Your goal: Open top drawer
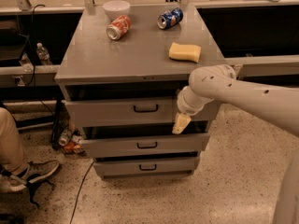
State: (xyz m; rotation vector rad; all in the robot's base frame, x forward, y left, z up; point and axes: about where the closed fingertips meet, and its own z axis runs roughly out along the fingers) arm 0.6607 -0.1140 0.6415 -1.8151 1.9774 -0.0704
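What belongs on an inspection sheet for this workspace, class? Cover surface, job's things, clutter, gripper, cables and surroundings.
Surface: grey cabinet top, flat, carrying four loose items.
Job's things: top drawer, dark gap above its front; black handle untouched.
Clutter: white bowl; red can and blue can on their sides; yellow sponge.
Gripper: gripper by the top drawer's lower right edge, apart from the handle.
Cables: black cable trailing over the floor, lower left.
Surroundings: person's shoe at left; water bottle far left.
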